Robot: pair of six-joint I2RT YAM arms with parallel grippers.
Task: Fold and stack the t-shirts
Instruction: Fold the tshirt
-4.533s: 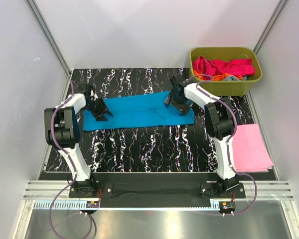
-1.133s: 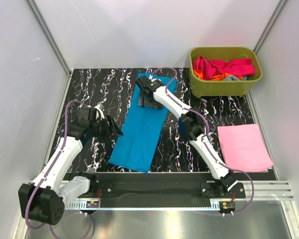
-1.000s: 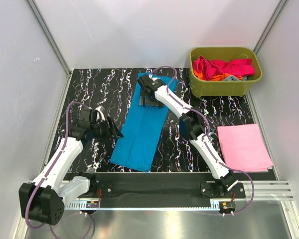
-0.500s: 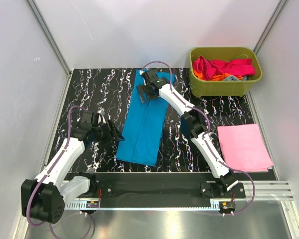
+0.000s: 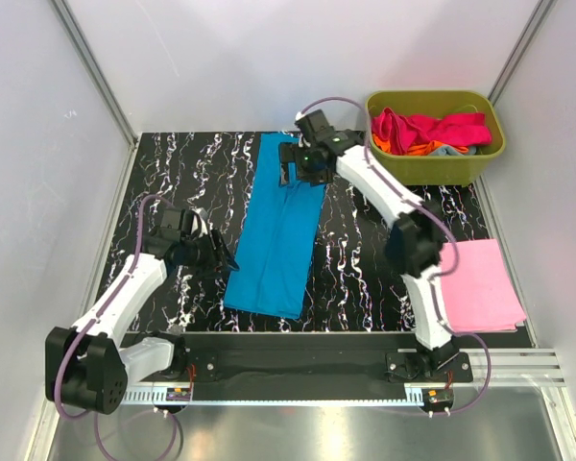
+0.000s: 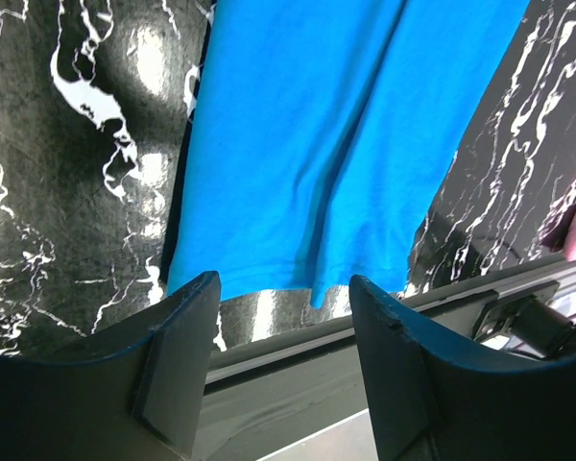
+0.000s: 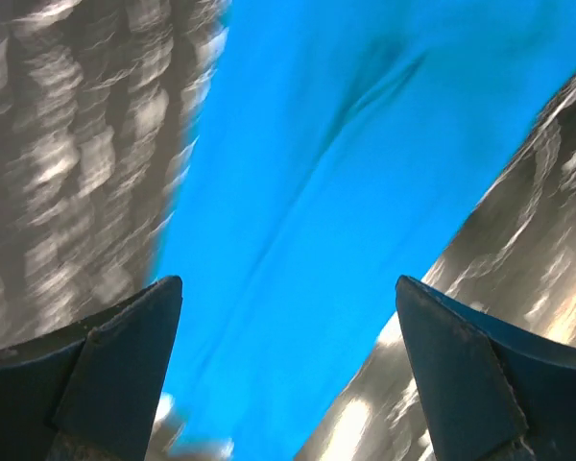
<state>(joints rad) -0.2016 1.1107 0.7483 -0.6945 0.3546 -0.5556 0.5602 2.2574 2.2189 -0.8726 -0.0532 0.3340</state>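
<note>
While the cyan-blue t-shirt (image 5: 280, 226) lies flat on the black, white-veined table (image 5: 173, 163) as one long narrow strip, running from the far middle to the near edge and leaning a little to the left as it comes nearer, neither arm holds it. The left fingers (image 6: 182, 355) stand moderately apart with nothing between them, just beside the strip's left edge near its near end. In the left wrist view the shirt's near hem shows beyond the gap, with soft lengthwise creases in the cloth.

The right fingers (image 7: 115, 365) are spread wide over the far end of the strip. That wrist view is blurred, but they are well above the cloth, not touching it.

A light pink t-shirt (image 5: 480, 283) lies folded into a flat rectangle at the table's near right edge, well apart from the cyan one. Magenta shirts (image 5: 432, 127) are heaped with orange and grey-blue cloth in the olive-green tub (image 5: 432, 171) at the far right corner.
</note>
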